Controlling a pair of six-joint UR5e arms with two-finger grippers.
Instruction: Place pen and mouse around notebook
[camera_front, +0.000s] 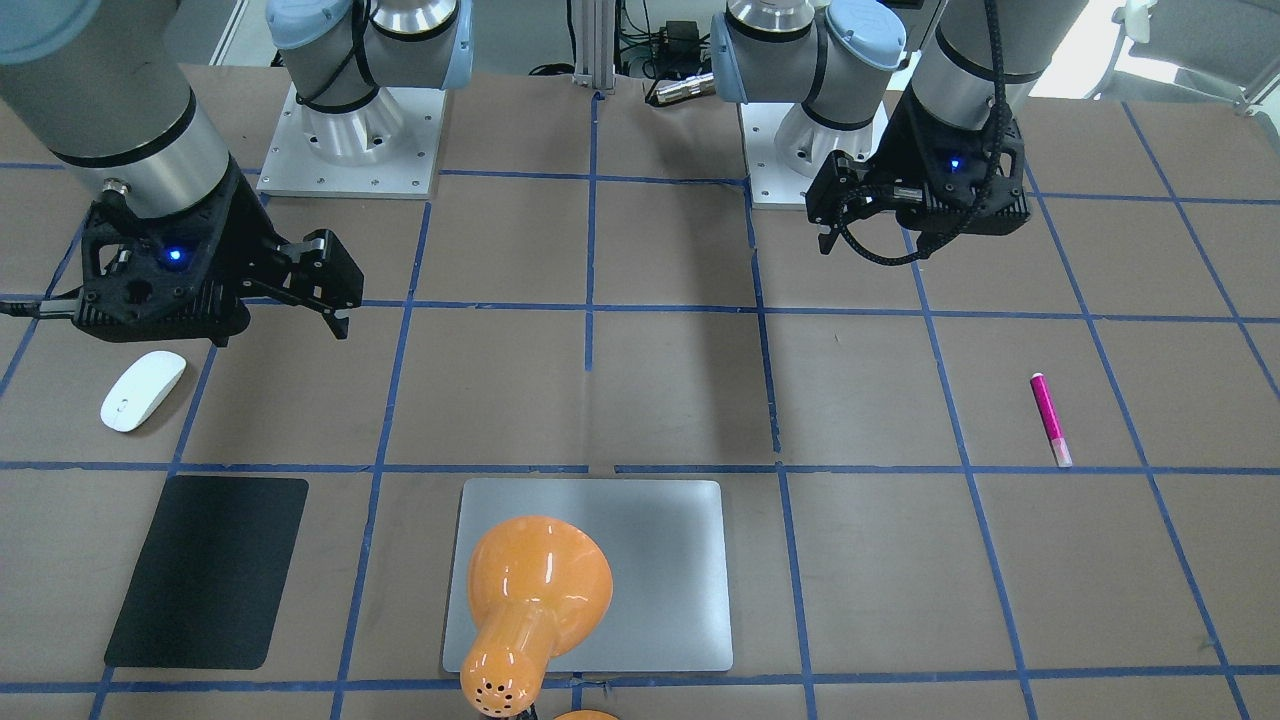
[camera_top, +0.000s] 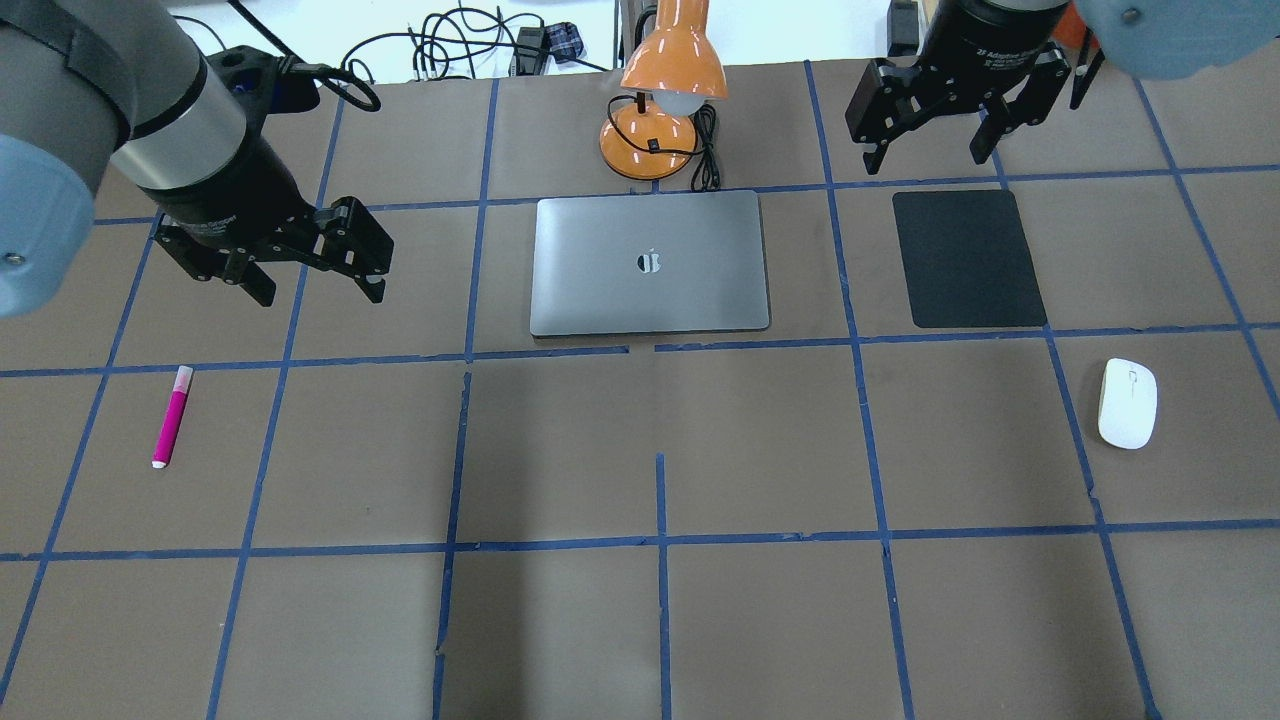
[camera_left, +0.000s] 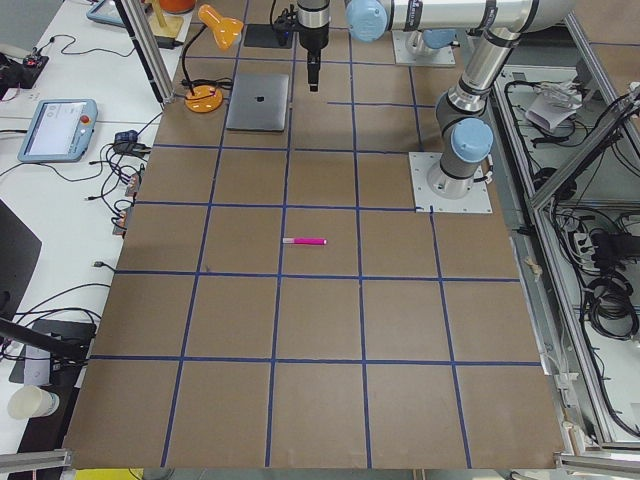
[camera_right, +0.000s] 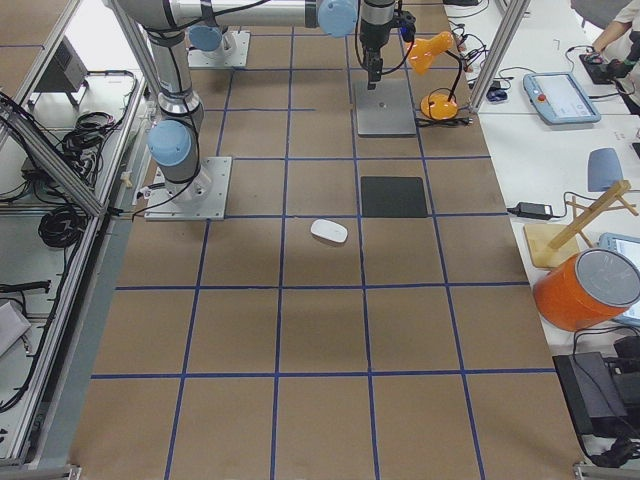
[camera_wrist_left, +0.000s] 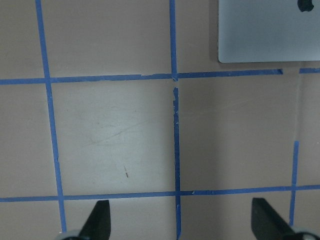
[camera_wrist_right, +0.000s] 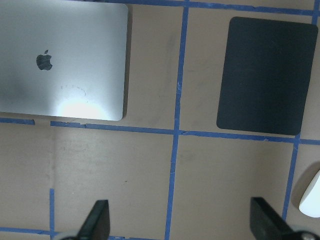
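Observation:
The silver notebook (camera_top: 650, 262) lies closed at the table's far middle. Far to its left, the pink pen (camera_top: 170, 417) rests flat on the brown table. My left gripper (camera_top: 320, 288) hangs open and empty above the table, between pen and notebook, a bit beyond the pen. The white mouse (camera_top: 1127, 403) sits at the right, nearer than a black pad. Nearer than the pad, in line with the gap between pad and notebook, my right gripper (camera_top: 928, 155) is open and empty. The left wrist view shows the notebook's corner (camera_wrist_left: 270, 30); the right wrist view shows the notebook (camera_wrist_right: 60, 60) and the mouse's edge (camera_wrist_right: 311, 197).
A black pad (camera_top: 967, 258) lies right of the notebook. An orange desk lamp (camera_top: 670, 60) with its cord stands just behind the notebook, its head hanging over it. Blue tape lines grid the brown table. Both arm bases (camera_front: 350, 130) sit at the robot's side.

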